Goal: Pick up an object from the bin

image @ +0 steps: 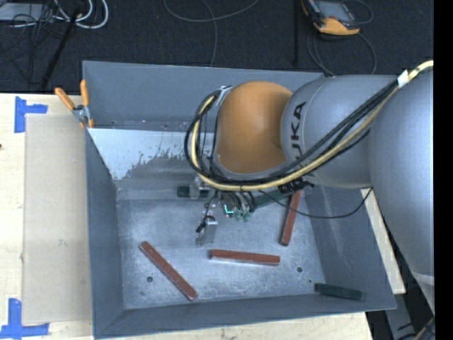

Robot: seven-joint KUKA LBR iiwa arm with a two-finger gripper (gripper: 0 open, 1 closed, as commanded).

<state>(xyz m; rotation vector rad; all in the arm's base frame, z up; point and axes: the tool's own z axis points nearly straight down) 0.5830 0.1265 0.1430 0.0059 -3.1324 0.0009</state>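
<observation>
Camera view. Nearest the lens, the grey arm [354,133] with its orange cover [251,126] enters from the right. Below it the hand [207,231] hangs low over the bare floor of the bin [106,211]; whether it is open or closed cannot be told. The likeliest object is a flat red-brown strip [244,258] lying crosswise, its left end just beside the hand. A slanted strip [167,270] lies to the left, a third strip [289,219] to the right, and a dark bar [338,291] by the near-right wall. For a sound grasp, centre over the strip's middle, span its narrow width and descend to the floor.
</observation>
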